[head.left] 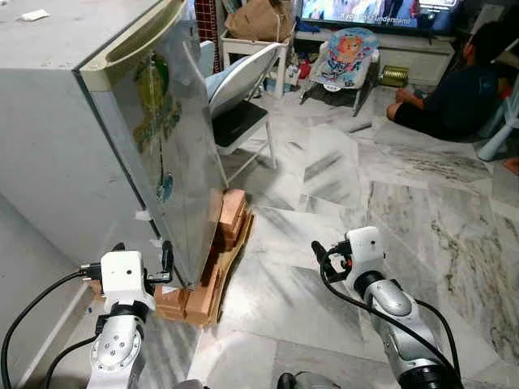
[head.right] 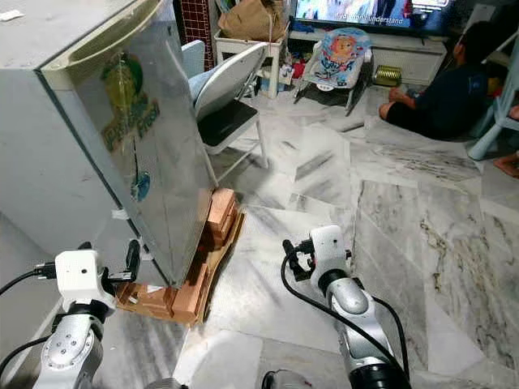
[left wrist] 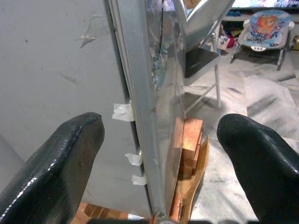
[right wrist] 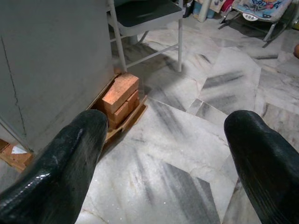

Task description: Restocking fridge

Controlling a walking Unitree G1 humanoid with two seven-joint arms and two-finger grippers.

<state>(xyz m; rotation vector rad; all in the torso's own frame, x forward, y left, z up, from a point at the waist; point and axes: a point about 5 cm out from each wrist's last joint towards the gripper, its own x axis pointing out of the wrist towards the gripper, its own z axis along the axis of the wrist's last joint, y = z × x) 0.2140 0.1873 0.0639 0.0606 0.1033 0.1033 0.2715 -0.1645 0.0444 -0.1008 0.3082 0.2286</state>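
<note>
Marble floor (head.left: 340, 203) is seen beside the closed fridge (head.left: 154, 138); left gripper (left wrist: 159, 154) and right gripper (right wrist: 163, 154) are held open.

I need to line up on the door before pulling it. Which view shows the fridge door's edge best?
The left wrist view: the fridge door's edge runs up between the left gripper's open fingers, close and sharp, tape bits beside it. The eye views show the whole door from above at an angle. The right wrist view shows its grey face.
</note>
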